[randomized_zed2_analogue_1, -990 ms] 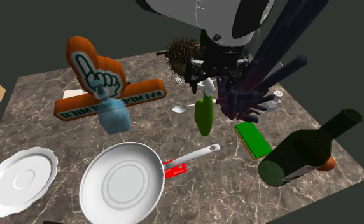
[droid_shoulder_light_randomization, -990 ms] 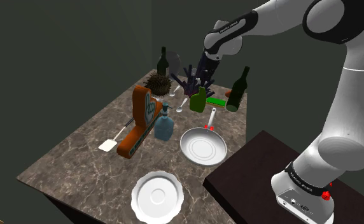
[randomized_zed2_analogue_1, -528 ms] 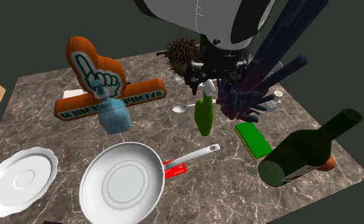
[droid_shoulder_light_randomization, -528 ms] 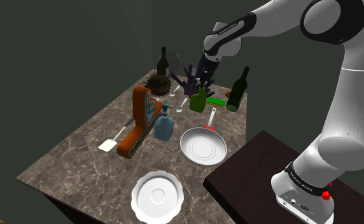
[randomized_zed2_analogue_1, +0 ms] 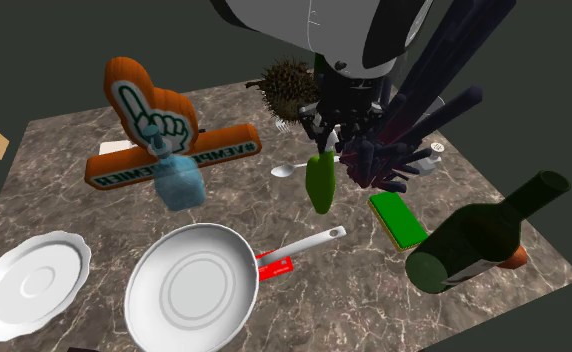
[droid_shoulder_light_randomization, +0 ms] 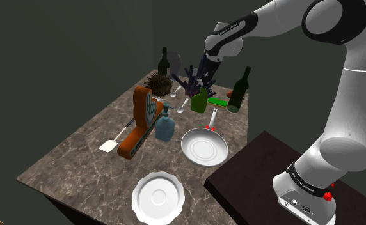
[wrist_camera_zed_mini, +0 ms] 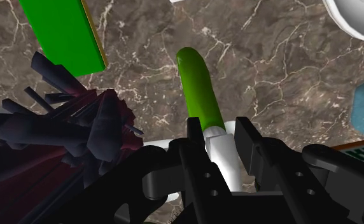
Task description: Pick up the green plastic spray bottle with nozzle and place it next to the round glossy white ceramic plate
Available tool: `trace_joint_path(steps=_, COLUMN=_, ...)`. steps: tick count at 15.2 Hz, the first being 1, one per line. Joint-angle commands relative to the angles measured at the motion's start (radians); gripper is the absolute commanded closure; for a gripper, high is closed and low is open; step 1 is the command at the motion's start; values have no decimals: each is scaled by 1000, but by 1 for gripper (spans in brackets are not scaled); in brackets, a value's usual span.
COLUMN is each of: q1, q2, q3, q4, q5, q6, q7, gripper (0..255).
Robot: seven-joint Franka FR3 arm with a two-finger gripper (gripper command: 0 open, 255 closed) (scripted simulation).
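Two black fingers [wrist_camera_zed_mini: 195, 137] press in on either side of the white neck at the top of the green spray bottle [wrist_camera_zed_mini: 200, 86], and the gripper [wrist_camera_zed_mini: 217, 127] has it clasped. The bottle's green body runs down from the fingers to the brown marble table [wrist_camera_zed_mini: 289, 70].

From the shoulder view the gripper [droid_shoulder_light_randomization: 204, 82] comes down from above onto the bottle [droid_shoulder_light_randomization: 201, 101], which stands upright on the table's far part. A dark purple spiky cluster [randomized_zed2_analogue_1: 414, 110] crowds in just beside the hand, and a flat green block [randomized_zed2_analogue_1: 398, 220] lies near the bottle's base on the second exterior view's right. A spiky brown ball [droid_shoulder_light_randomization: 157, 82] sits behind.

Over to the white plate [droid_shoulder_light_randomization: 158, 195]: it lies at the near end of the table, well apart from the bottle. Between them rests a white frying pan [droid_shoulder_light_randomization: 204, 147] with its handle pointing toward the bottle. An orange foam finger [droid_shoulder_light_randomization: 143, 112] and a pale blue bottle [droid_shoulder_light_randomization: 165, 124] stand to the shoulder view's left of the pan. A dark green wine bottle [droid_shoulder_light_randomization: 239, 91] stands on the shoulder view's right.
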Motion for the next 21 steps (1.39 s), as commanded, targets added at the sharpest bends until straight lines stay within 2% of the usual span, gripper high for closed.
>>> trace_joint_path(steps=1, q1=0, q2=0, q3=0, q4=0, q5=0, q6=0, q7=0, gripper=255)
trace_joint_path(steps=3, q1=0, q2=0, q3=0, q4=0, q5=0, q6=0, q7=0, gripper=255)
trace_joint_path(steps=21, q1=7, q2=-110, q3=-14, q4=97, q5=-37, q6=-204, q7=37, gripper=255)
